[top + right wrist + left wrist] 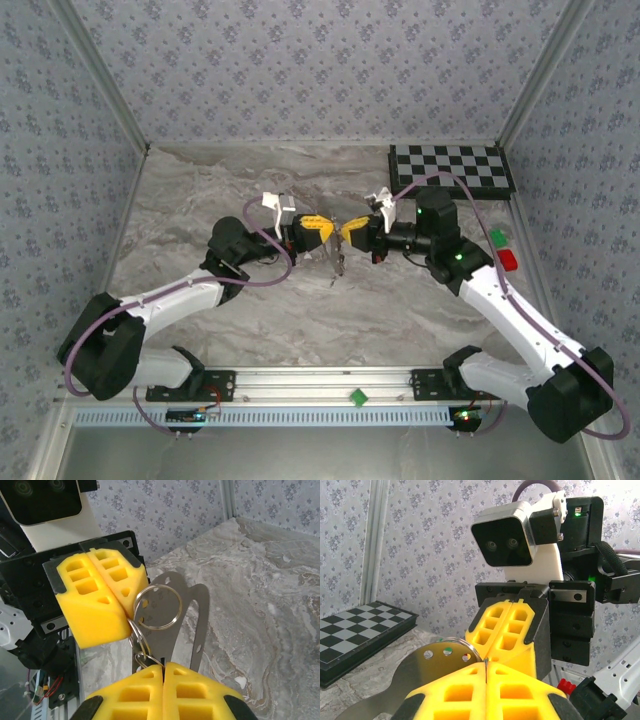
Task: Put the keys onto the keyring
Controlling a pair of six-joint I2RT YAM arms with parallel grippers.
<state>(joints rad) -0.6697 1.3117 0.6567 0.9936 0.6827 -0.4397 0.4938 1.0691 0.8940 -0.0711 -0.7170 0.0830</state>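
Observation:
My two grippers meet tip to tip above the middle of the marble table (200, 200), the left gripper (328, 230) facing the right gripper (346, 232). The keyring (157, 607) is a silver wire loop joined to smaller linked rings (138, 636). The left gripper (131, 611) is shut on the large loop's edge. My right gripper (163, 666) is shut on the lowest small ring. A flat grey metal plate (176, 630) with small holes hangs on the rings behind them. In the left wrist view the left gripper (486, 662) shows shut, the plate (427, 667) at its left. The keys are hidden.
A checkerboard (450, 168) lies at the back right of the table. Beside the right arm sit a red block (507, 261) and a green block (497, 238). Patterned walls close in the left, back and right sides. A metal rail (320, 380) runs along the near edge.

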